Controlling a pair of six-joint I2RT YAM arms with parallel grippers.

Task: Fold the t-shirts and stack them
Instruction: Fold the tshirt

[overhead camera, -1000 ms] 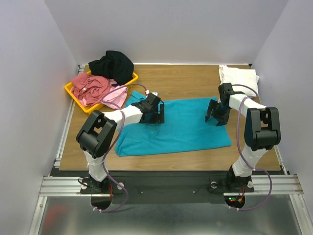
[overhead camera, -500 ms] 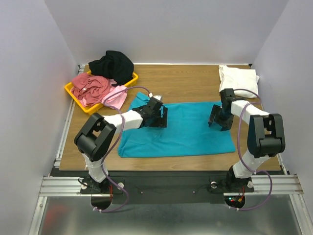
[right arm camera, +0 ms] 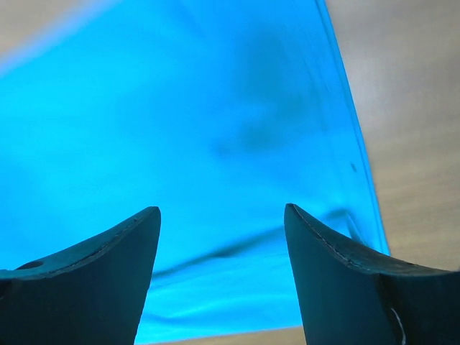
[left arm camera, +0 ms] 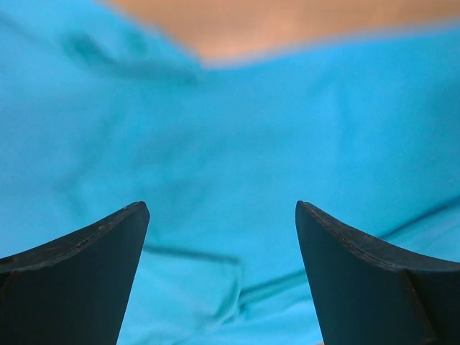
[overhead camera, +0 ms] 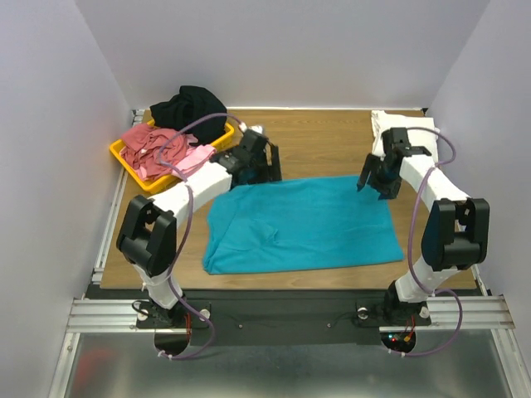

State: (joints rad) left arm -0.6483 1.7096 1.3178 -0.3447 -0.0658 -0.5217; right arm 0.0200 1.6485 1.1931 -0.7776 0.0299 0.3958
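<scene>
The teal shirt (overhead camera: 303, 224) lies spread flat across the near middle of the counter (overhead camera: 315, 141), with a few soft wrinkles towards its left side. Over its far left corner, the left arm (overhead camera: 195, 186) holds its jaws wide apart with nothing between them; the left wrist view shows teal cloth and some bare wood below them. Over the far right edge, the right arm (overhead camera: 431, 178) likewise has its jaws well apart and empty, and the shirt's right edge and bare wood show beside them. Neither pair touches the cloth.

A folded white shirt (overhead camera: 404, 128) sits in the far right corner. Near the far left corner a yellow tray (overhead camera: 117, 152) holds the red shirt (overhead camera: 153, 145) and pink shirt (overhead camera: 195, 162), and the black shirt (overhead camera: 189, 108) is heaped at the tray's far end.
</scene>
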